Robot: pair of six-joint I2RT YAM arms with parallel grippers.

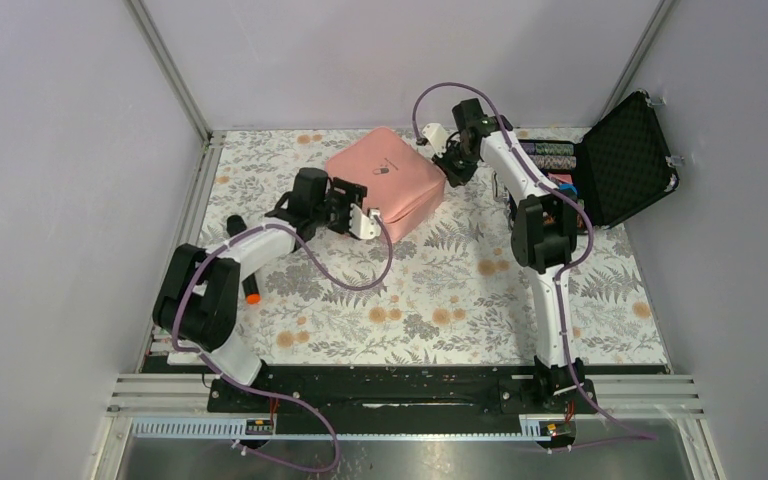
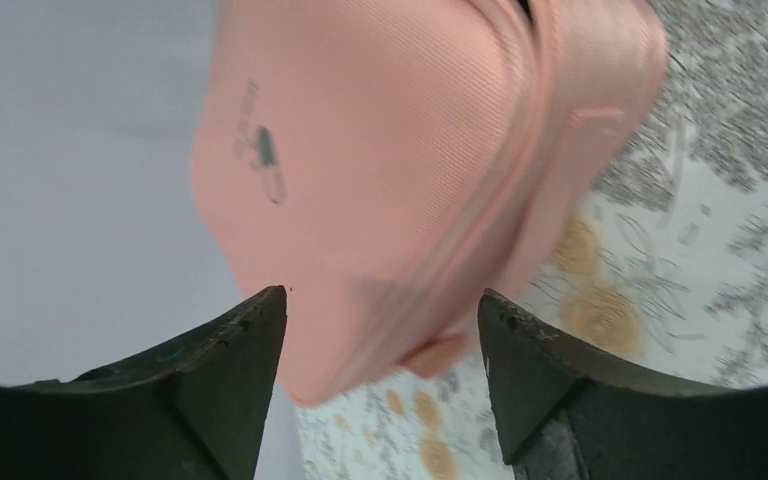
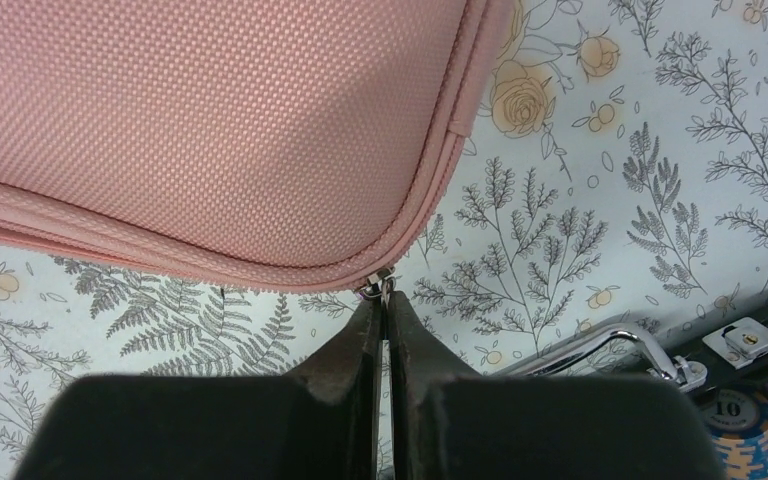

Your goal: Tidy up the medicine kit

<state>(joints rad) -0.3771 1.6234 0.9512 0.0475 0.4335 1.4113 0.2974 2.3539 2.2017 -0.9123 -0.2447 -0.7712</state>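
Note:
The medicine kit, a pink soft zippered pouch with a small dark logo on its lid, lies lid up at the back middle of the table. My left gripper is at its near corner. In the left wrist view the gripper is open, and that corner sits between the spread fingers. My right gripper is at the kit's right corner. It is shut on the metal zipper pull, where the zipper rounds the corner.
A black hard case stands open at the back right, with chips inside. Its chrome handle lies close to my right gripper. A black marker with an orange tip lies by the left arm. The floral cloth covers the table.

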